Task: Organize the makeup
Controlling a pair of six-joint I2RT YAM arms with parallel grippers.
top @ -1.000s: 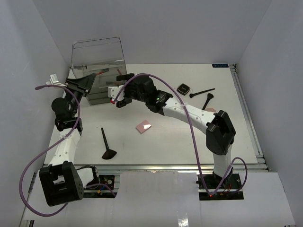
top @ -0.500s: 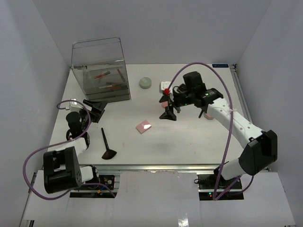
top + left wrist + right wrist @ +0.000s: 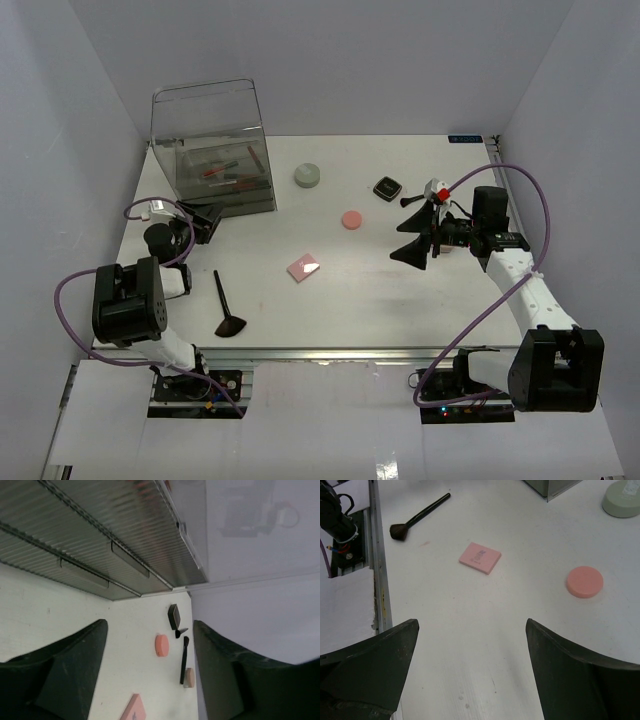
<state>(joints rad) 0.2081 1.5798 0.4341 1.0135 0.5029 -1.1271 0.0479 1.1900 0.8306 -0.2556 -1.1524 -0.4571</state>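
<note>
The makeup lies spread over the white table. A pink square compact [image 3: 304, 266] [image 3: 480, 558] sits mid-table, with a pink disc [image 3: 351, 218] [image 3: 584, 581] [image 3: 161, 645] and a grey round jar [image 3: 307, 176] behind it. A black compact [image 3: 388, 187] [image 3: 173, 616] lies at the right. A black brush [image 3: 225, 305] [image 3: 420, 517] lies front left. Red sticks [image 3: 222, 170] rest inside the clear drawer box [image 3: 210, 150]. My left gripper [image 3: 207, 222] [image 3: 150, 625] is open and empty just in front of the box. My right gripper [image 3: 408, 240] [image 3: 472, 625] is open and empty over bare table at the right.
In the left wrist view a second brush [image 3: 184, 659] lies beside a beige puff [image 3: 189, 677] at the far right. My right arm covers most of that spot from above. The table's metal front rail [image 3: 377, 580] runs near the left brush.
My right arm has drawn back from the drawer box to the right side of the table. My left arm has come down in front of the box, and its gripper has opened.
</note>
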